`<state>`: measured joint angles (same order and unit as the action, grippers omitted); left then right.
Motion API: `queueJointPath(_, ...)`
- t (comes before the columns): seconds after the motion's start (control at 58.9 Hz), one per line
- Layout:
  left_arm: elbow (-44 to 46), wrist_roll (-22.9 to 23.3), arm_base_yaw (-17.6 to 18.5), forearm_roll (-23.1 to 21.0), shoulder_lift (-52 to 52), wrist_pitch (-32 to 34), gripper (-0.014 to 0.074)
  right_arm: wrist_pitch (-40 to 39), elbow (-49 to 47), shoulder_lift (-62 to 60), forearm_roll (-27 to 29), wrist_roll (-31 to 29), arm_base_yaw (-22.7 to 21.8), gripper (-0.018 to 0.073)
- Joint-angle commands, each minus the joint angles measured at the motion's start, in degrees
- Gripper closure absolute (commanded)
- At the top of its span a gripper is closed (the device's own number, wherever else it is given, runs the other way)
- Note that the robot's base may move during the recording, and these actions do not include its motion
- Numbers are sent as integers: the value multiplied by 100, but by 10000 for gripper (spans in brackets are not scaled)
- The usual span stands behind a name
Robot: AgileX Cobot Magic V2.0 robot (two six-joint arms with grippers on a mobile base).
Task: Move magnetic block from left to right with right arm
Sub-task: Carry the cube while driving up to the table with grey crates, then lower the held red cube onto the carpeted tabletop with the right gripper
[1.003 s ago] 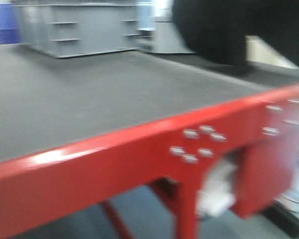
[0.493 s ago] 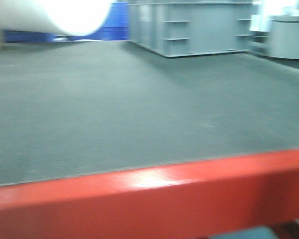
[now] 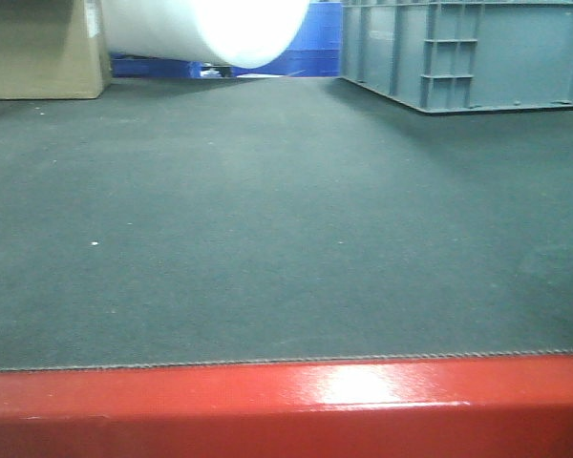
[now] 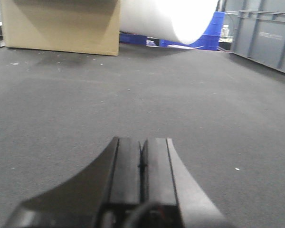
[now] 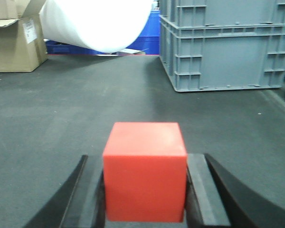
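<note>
The right claw (image 5: 146, 173) is clamped on the block (image 5: 145, 166), a finger against each side face, so the cube sits squarely between them. The desk (image 5: 52, 114) runs ahead, with a crate (image 5: 218, 47) ahead-right. The left claw (image 4: 141, 154) is pressed together, empty.

One magnetic block (image 5: 145, 173) was counted, lower centre of the right wrist view. Two grippers were recorded: one left gripper (image 4: 141, 142), one right gripper (image 5: 145, 166). One white roll (image 3: 220, 29), one cardboard box (image 4: 61, 26), two stacked grey crates (image 5: 218, 52) and one red-edged table (image 3: 267, 401) were tallied.
</note>
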<state>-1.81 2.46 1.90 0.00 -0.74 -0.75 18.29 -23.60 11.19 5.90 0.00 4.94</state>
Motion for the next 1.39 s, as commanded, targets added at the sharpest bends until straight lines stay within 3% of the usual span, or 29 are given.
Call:
queueJointPath(0.0,-54,25,25,0,-27,506,713,-502,-164,67,-1,0,-26,252)
queueJointPath(1.087,-54,25,25,0,-27,506,713,-564,-164,144,5,0,-26,252)
queueJointPath(1.376,-54,25,25,0,-27,506,712,-465,-926,1816,95,0,68,252)
